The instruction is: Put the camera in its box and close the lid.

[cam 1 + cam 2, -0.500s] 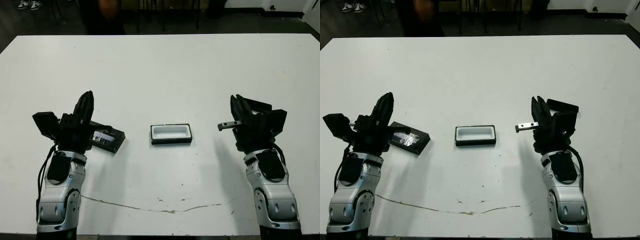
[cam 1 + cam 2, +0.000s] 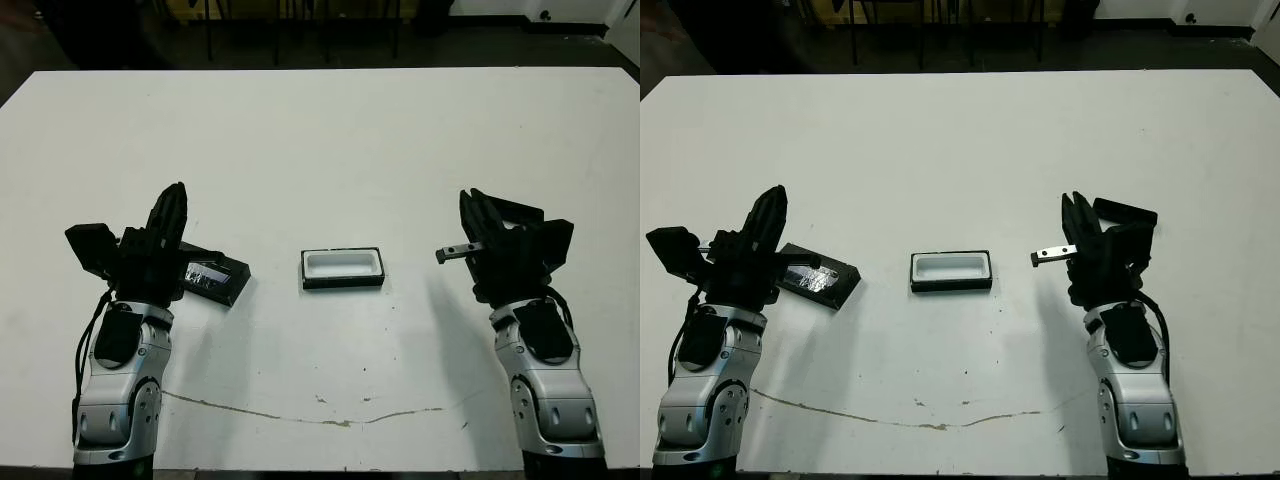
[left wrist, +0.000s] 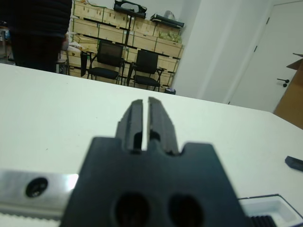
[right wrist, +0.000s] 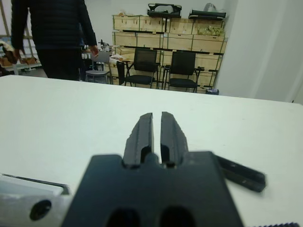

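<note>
Box [image 2: 343, 268] uncovered (white lining bare), lid [image 2: 213, 277] beside left hand [image 2: 176, 203], both hands shut.

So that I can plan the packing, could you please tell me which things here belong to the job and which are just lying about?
Job:
box
lid
camera

Lying about, all beyond the table:
chairs
crates
person

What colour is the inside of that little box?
White, inside a black rim; the box shows best in the left eye view.
</note>
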`<move>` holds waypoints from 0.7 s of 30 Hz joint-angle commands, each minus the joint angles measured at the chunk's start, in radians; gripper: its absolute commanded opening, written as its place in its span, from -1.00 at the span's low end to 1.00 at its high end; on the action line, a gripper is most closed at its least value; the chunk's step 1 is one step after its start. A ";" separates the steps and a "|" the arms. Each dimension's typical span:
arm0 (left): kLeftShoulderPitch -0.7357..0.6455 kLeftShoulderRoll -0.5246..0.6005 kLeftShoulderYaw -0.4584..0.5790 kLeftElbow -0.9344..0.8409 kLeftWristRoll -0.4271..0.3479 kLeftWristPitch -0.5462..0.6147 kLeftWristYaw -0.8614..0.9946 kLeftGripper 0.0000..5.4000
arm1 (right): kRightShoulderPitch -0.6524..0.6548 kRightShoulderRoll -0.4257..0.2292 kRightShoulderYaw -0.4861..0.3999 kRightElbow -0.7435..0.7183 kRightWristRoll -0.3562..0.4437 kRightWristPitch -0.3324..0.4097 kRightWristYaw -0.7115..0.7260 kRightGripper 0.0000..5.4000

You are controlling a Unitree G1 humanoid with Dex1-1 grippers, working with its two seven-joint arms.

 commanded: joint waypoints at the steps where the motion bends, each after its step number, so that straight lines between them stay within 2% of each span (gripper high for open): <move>1: 0.015 0.012 0.008 0.002 0.001 0.012 0.000 -0.99 | -0.063 -0.100 -0.072 0.020 0.007 0.015 0.036 -1.00; 3: 0.016 0.016 0.008 0.002 0.005 0.007 -0.002 -0.99 | -0.145 -0.183 -0.140 0.103 0.036 -0.011 0.082 -1.00; 6: 0.017 0.017 0.005 0.004 0.012 0.004 0.001 -0.99 | -0.282 -0.321 -0.203 0.235 0.031 -0.012 0.130 -1.00; 8: 0.016 0.014 0.002 0.007 0.008 0.002 0.000 -0.99 | -0.376 -0.399 -0.213 0.336 0.019 0.007 0.154 -1.00; 11: 0.014 0.009 -0.005 0.006 0.011 0.007 0.008 -0.99 | -0.526 -0.525 -0.163 0.539 -0.071 -0.012 0.183 -1.00; 13: 0.012 0.008 -0.007 0.005 0.012 0.010 0.012 -0.99 | -0.615 -0.567 -0.131 0.671 -0.104 -0.029 0.206 -1.00; 17: 0.011 0.011 -0.007 0.001 0.014 0.013 0.017 -0.99 | -0.790 -0.612 -0.050 0.949 -0.187 -0.100 0.234 -1.00; 19: 0.009 0.015 -0.007 0.003 0.016 0.008 0.015 -0.99 | -0.866 -0.624 0.011 1.066 -0.248 -0.120 0.248 -1.00; 21: 0.007 0.018 -0.008 0.001 0.017 0.013 0.018 -0.99 | -0.926 -0.629 0.081 1.181 -0.320 -0.176 0.257 -1.00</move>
